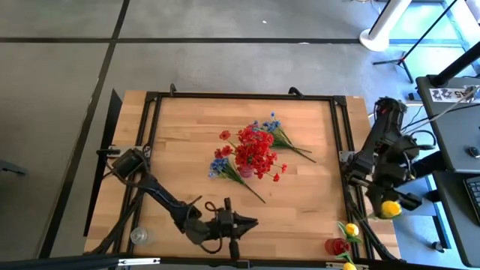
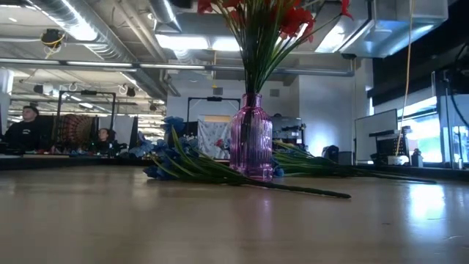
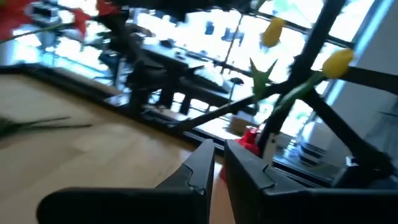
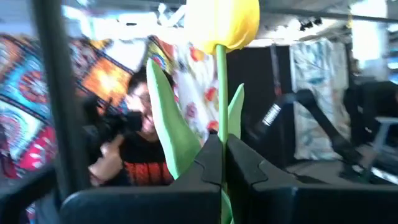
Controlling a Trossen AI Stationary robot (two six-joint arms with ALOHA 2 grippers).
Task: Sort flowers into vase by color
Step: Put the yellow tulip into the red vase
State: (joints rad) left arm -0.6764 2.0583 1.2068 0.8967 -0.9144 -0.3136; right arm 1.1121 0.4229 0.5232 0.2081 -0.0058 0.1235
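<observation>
The yellow tulip [image 4: 222, 25] is riding in the right gripper [image 1: 396, 201], jaws clenched on its stem, lower right of the high view. Red flowers [image 1: 255, 152] are filling the purple vase [image 2: 250, 145] mid-counter [image 1: 300, 199]; blue sprigs [image 1: 220, 166] are lying beside it, unsorted. The left gripper [image 1: 244, 223], bottom centre, is waiting with jaws nearly closed, empty.

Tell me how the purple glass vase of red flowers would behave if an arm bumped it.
The ribbed purple glass vase is tall and narrow with the red flowers spreading high above, so it probably tips easily. Being glass, it likely slides on the smooth wooden table and could break.
</observation>
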